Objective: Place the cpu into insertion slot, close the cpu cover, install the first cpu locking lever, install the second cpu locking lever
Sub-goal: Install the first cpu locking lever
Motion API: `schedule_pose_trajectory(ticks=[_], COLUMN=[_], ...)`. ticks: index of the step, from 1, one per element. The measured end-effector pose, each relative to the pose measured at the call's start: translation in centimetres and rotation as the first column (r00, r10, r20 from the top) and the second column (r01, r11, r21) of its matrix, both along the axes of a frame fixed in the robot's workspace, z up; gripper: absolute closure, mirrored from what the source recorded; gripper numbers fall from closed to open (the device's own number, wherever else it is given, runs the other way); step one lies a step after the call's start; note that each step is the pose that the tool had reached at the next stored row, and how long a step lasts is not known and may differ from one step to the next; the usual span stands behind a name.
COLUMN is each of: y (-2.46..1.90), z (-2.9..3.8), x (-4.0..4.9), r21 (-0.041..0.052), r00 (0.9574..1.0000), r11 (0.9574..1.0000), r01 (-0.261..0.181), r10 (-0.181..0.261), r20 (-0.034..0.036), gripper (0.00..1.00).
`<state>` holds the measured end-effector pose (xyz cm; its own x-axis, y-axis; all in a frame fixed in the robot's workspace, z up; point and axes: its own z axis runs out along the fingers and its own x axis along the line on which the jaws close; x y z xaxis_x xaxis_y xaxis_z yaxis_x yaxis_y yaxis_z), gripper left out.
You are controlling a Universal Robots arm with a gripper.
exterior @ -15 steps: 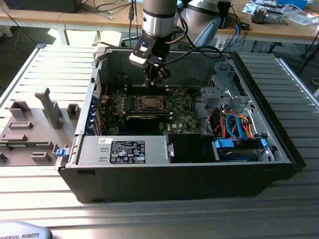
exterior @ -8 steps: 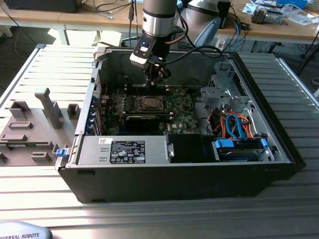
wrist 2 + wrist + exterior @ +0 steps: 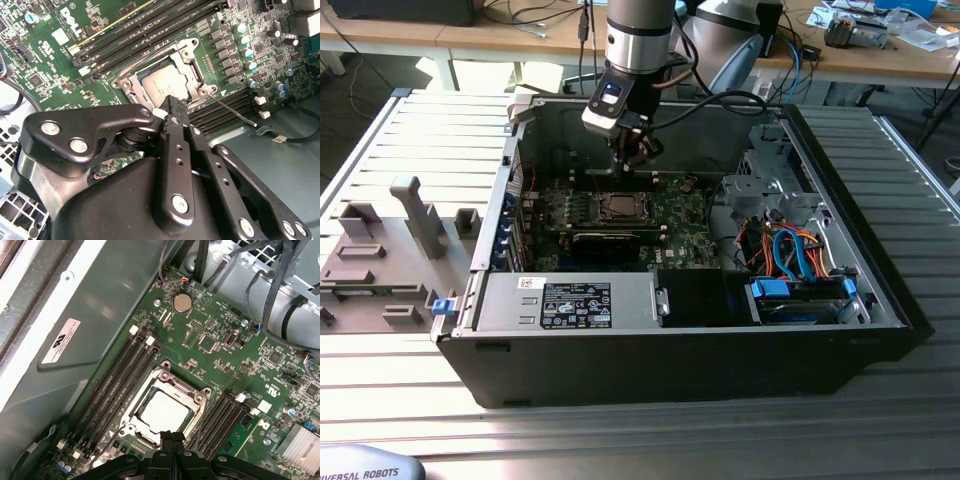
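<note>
The cpu (image 3: pixel 161 83) (image 3: pixel 162 411) lies flat in the insertion slot (image 3: pixel 618 208) on the green motherboard, its dull silver top showing. The cpu cover (image 3: pixel 191 64) (image 3: pixel 176 385) lies down around it as a silver frame. One thin locking lever (image 3: pixel 233 109) sticks out sideways from the socket corner, loose over the memory slots. Another lever (image 3: pixel 150 51) runs along the far edge of the frame. My gripper (image 3: pixel 636 152) (image 3: pixel 172 103) (image 3: pixel 172 434) hangs just above the socket's near edge, fingers shut together with nothing between them.
The open computer case (image 3: pixel 880 300) walls in the board on all sides. Black memory slots (image 3: pixel 117 385) flank the socket on both sides. A power supply (image 3: pixel 570 303) sits at the front; a drive cage with orange and blue cables (image 3: pixel 790 250) is on the exterior view's right.
</note>
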<state>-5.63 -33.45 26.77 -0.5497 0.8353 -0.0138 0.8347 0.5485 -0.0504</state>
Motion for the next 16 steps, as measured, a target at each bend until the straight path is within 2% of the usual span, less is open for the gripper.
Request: schedule_pose_trajectory(ticks=[16], y=[0.0], z=[0.0], x=[0.0], r21=[0.0], r00=[0.9993], r11=[0.9993], r01=[-0.038], r10=[0.038], r20=[0.0], gripper=[0.89])
